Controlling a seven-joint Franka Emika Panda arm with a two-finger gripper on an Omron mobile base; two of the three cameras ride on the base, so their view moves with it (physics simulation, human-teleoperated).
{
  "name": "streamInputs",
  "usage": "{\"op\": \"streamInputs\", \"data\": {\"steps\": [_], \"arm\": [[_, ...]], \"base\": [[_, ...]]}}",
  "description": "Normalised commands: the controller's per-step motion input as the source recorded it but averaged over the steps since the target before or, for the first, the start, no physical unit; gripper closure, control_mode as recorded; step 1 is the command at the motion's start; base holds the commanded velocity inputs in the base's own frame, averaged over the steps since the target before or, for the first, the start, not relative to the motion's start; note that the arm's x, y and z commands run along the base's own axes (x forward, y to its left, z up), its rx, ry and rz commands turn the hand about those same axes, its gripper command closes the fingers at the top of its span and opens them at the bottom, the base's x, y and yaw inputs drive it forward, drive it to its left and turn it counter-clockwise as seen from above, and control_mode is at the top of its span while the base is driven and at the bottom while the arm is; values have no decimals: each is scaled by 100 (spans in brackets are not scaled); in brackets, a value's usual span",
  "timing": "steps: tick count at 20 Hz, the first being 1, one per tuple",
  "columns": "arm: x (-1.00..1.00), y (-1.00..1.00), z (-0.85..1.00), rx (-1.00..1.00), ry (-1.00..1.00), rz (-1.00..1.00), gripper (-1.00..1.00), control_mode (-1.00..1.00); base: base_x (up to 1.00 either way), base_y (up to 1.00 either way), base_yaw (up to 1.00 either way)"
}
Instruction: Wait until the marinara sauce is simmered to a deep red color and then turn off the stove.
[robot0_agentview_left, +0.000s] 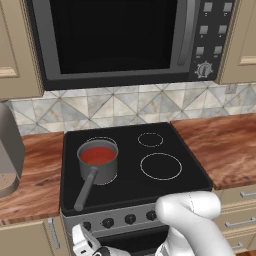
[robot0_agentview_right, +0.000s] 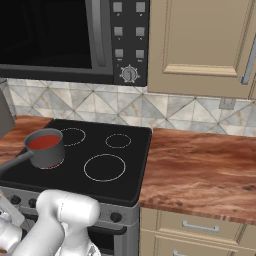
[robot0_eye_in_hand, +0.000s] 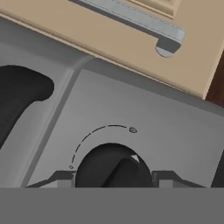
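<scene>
Marinara sauce (robot0_agentview_left: 97, 155): flat round red surface filling a small grey saucepan (robot0_agentview_left: 98, 172). The pan stands on the front-left burner ring of the stove (robot0_agentview_left: 190, 172), handle pointing toward the front edge, presumably so the lit ring heats it. Colour reads as a fairly full red; whether it counts as deep enough is a judgement, but the arm's position suggests the wait is over.

Stove: black glass cooktop with white ring outlines, set between two stretches of wood-grain countertop (robot0_agentview_right: 200, 170). Grey front panel carries a row of black knobs.

Knob (robot0_eye_in_hand: 114, 168): seen close in the hand view, black, with a white pointer mark at its upper right and a dial arc above it. Likely the control for the pan's burner, at the left end of the row.

Gripper (robot0_eye_in_hand: 113, 183): down at the front panel, well below and in front of the sauce, fingers (robot0_eye_in_hand: 59, 177) flanking the knob on either side. Whether they already pinch it cannot be told.

Microwave (robot0_agentview_left: 115, 35): black-windowed, mounted above the stove; no part in the task.
</scene>
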Motion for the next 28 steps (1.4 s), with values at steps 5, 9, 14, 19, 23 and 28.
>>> {"op": "streamInputs", "data": {"steps": [5,9,14,19,23,28], "arm": [[0,0,19,19,7,-2,100,-100],[0,0,11,29,7,-2,100,-100],[-2,0,1,39,13,-3,100,-100],[-7,0,0,47,11,-6,100,-100],[-7,0,0,52,7,-8,100,-100],[-1,0,-7,52,2,-10,100,-100]], "base": [[0,0,0],[0,0,0],[0,0,0],[0,0,0],[0,0,0],[0,0,0]]}}
